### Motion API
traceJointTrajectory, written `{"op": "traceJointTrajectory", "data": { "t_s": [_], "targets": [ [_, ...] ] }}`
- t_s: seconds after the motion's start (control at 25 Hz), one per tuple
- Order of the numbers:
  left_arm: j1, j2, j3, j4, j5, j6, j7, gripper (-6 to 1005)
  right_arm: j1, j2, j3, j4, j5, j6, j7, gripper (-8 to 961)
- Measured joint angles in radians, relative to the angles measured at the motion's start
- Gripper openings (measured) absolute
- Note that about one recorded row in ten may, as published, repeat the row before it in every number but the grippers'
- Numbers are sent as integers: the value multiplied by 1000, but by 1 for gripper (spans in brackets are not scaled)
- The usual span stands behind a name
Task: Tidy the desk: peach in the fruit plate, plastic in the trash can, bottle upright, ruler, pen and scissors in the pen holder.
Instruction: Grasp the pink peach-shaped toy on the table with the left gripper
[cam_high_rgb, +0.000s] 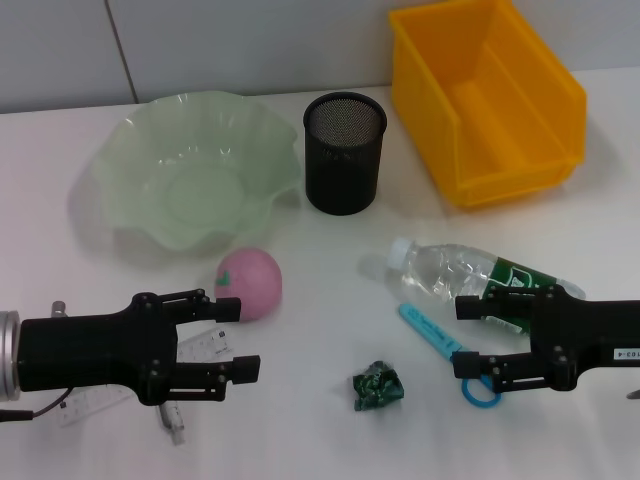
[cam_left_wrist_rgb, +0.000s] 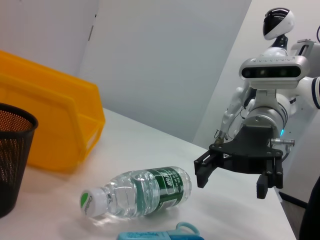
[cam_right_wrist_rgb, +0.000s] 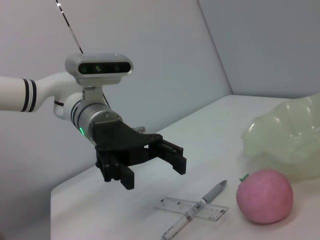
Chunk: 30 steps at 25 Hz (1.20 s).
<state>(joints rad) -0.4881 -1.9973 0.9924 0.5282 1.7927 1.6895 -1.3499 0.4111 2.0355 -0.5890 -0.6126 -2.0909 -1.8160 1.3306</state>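
Observation:
A pink peach (cam_high_rgb: 250, 283) lies on the white desk just in front of the green fruit plate (cam_high_rgb: 130, 170). My left gripper (cam_high_rgb: 248, 338) is open beside the peach, above a clear ruler (cam_high_rgb: 205, 348) and a pen (cam_high_rgb: 176, 428). A clear bottle (cam_high_rgb: 455, 272) with a green label lies on its side. My right gripper (cam_high_rgb: 458, 337) is open over the blue scissors (cam_high_rgb: 432, 338), next to the bottle. Crumpled green plastic (cam_high_rgb: 377, 388) lies between the grippers. The right wrist view shows the peach (cam_right_wrist_rgb: 264, 195), ruler (cam_right_wrist_rgb: 175, 205) and pen (cam_right_wrist_rgb: 196, 209).
A black mesh pen holder (cam_high_rgb: 345, 150) stands upright at the back middle. A yellow bin (cam_high_rgb: 480, 60) stands at the back right. The left wrist view shows the bottle (cam_left_wrist_rgb: 137, 192), the bin (cam_left_wrist_rgb: 50, 125) and my right gripper (cam_left_wrist_rgb: 232, 186).

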Motion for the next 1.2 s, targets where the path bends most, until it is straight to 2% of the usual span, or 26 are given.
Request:
{"op": "traceJointTrajectory", "data": {
  "t_s": [0.64, 0.84, 0.88, 0.92, 1.0, 1.2],
  "targets": [
    [-3, -5, -2, 30, 2, -4, -4, 830, -6, 2, 0, 4, 0, -4, 3, 815],
    [-3, -23, 7, 120, 16, -71, -45, 830, -10, 2, 0, 4, 0, -2, 3, 815],
    [-3, -38, 7, 169, 52, -110, -70, 830, -11, 2, 0, 4, 0, -2, 3, 815],
    [-3, -38, 7, 169, 52, -110, -70, 830, -11, 2, 0, 4, 0, -2, 3, 814],
    [-6, -67, 6, 233, 115, -192, -97, 831, -13, 2, 0, 4, 0, -1, 4, 814],
    [-14, -72, 61, 236, 128, -284, -102, 831, -16, 3, 4, 8, 0, -1, 4, 814]
  ]
}}
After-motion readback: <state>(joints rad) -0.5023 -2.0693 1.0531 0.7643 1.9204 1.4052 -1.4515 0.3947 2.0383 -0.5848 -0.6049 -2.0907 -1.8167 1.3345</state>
